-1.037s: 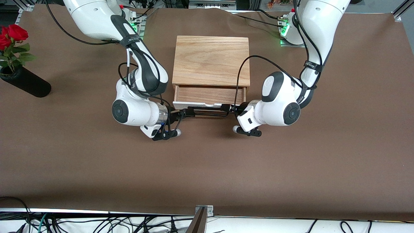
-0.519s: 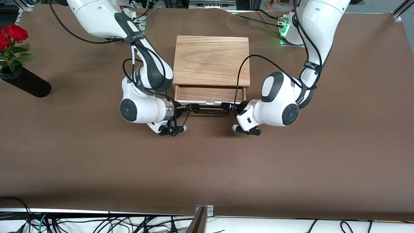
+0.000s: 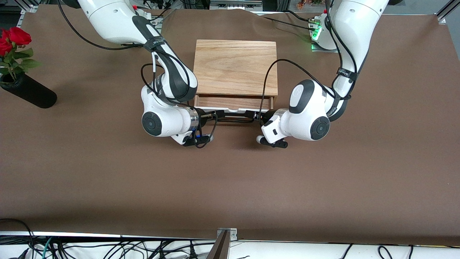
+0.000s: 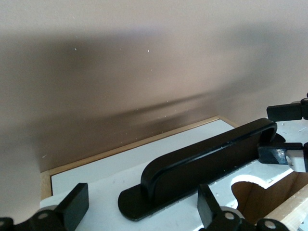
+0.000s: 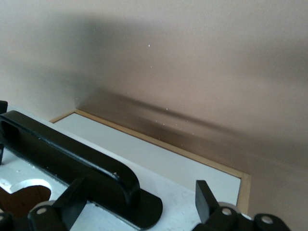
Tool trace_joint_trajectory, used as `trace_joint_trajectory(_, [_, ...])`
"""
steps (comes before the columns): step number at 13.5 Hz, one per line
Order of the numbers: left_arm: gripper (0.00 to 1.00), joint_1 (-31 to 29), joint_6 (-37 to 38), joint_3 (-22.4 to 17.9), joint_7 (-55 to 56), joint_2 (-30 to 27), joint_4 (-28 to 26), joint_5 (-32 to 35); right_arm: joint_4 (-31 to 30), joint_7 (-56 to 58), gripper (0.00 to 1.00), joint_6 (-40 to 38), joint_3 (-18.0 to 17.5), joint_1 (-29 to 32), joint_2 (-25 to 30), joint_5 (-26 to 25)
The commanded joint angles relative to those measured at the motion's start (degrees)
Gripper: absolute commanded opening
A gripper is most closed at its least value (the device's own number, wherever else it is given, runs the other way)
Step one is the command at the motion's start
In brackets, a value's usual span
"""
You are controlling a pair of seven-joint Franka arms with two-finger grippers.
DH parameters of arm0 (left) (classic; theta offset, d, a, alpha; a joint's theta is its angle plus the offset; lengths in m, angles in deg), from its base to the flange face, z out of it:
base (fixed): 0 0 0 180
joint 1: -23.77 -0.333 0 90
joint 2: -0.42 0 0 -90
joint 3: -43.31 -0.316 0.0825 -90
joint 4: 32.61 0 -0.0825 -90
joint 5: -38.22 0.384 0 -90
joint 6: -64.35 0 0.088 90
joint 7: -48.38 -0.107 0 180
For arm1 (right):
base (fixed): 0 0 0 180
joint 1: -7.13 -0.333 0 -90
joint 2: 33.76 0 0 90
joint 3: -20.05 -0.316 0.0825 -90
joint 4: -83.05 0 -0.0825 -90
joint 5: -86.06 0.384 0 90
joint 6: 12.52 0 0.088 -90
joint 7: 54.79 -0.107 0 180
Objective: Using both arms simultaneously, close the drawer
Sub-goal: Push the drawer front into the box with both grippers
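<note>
The light oak box [image 3: 235,66] stands mid-table. Its drawer [image 3: 233,102] sticks out a little, so a thin strip of wooden tray shows above the white front panel [image 3: 233,108]. The black bar handle [image 3: 235,118] runs along the panel. My left gripper [image 3: 256,116] is open at the handle's end toward the left arm. Its fingers [image 4: 72,211] straddle the handle's foot [image 4: 139,204] against the panel [image 4: 96,175]. My right gripper [image 3: 215,115] is open at the handle's other end. Its fingers [image 5: 207,202] straddle the handle [image 5: 67,154] against the panel [image 5: 187,168].
A black vase [image 3: 30,94] with red roses [image 3: 12,39] lies at the right arm's end of the table. Brown table cover [image 3: 230,187] spreads between the drawer and the front camera. Cables hang along the table's near edge [image 3: 107,248].
Both grippers have moved toward the box with the front panel between them. The drawer has slid further in, so less of the tray shows.
</note>
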Motion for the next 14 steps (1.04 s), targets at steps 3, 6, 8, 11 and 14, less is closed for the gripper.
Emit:
trace_joint_trajectory(3, [1.0, -0.1, 3.7, -0.1, 0.2, 0.0, -0.1, -1.4, 1.1, -0.4, 1.0, -6.2, -0.2, 0.1, -0.5, 0.7])
trace_joint_trajectory(6, [1.0, 0.0, 3.9, -0.1, 0.3, 0.0, -0.1, -1.4, 1.0, -0.4, 1.0, -8.0, -0.2, 0.1, -0.5, 1.9])
trace_joint_trajectory(8, [1.0, 0.0, 5.1, -0.1, 0.3, 0.0, -0.1, -1.4, 1.0, -0.5, 1.0, -8.9, -0.2, 0.0, -0.6, 2.0])
trace_joint_trajectory(11, [1.0, -0.1, 7.5, -0.1, 0.3, -0.1, -0.1, -1.4, 0.9, -0.5, 1.0, -9.0, -0.2, -0.8, -0.6, 2.0])
trace_joint_trajectory(14, [1.0, -0.1, 9.9, -0.1, 0.3, -0.1, -0.2, -1.4, 0.7, -0.5, 1.0, -9.0, -0.3, -1.3, -1.4, 2.0])
